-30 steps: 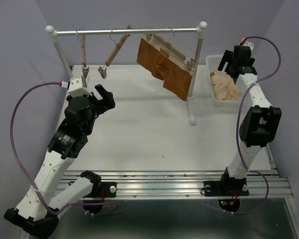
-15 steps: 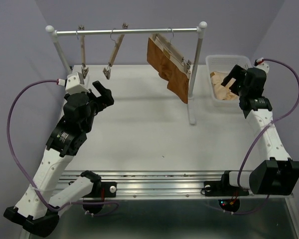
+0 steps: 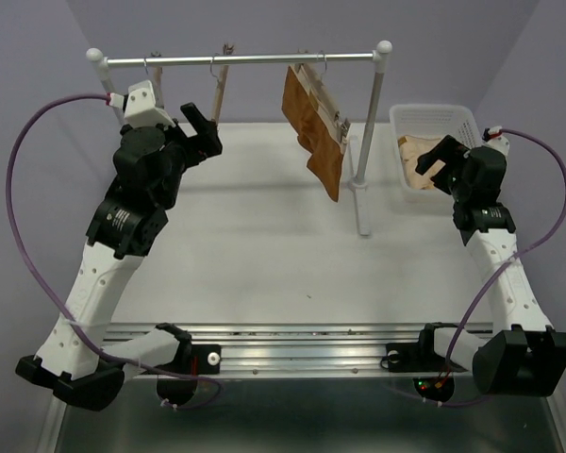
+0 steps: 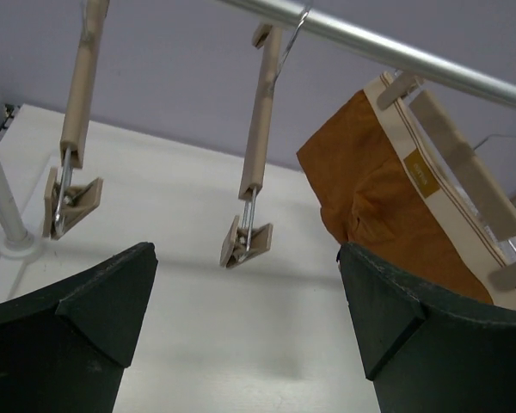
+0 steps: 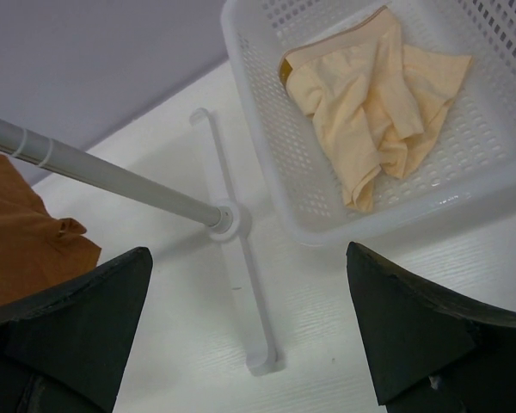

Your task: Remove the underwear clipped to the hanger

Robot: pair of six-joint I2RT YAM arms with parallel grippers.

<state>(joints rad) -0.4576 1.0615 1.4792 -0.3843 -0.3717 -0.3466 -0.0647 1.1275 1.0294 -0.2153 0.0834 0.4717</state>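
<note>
The pale beige underwear [image 3: 418, 151] lies crumpled in the white basket [image 3: 432, 109] at the back right, also in the right wrist view [image 5: 370, 95]. Two bare light-wood hangers [image 3: 220, 85] hang on the left half of the rail, clips empty, as the left wrist view [image 4: 260, 129] shows. My left gripper [image 3: 200, 132] is open and empty, just below and in front of them [image 4: 245, 284]. My right gripper [image 3: 436, 156] is open and empty, near the basket's front left corner [image 5: 249, 292].
Rust-brown underwear [image 3: 311, 127] hangs clipped to a third hanger [image 4: 464, 168] right of the rail's middle. The rack's rail [image 3: 255, 59], right post [image 3: 366, 142] and foot bar [image 5: 241, 284] stand between my arms. The basket's wall [image 5: 249, 112] is close to my right fingers.
My left gripper rose and moved back toward the empty hangers. My right arm drew back toward the basket's front. The rust-brown underwear swung edge-on.
</note>
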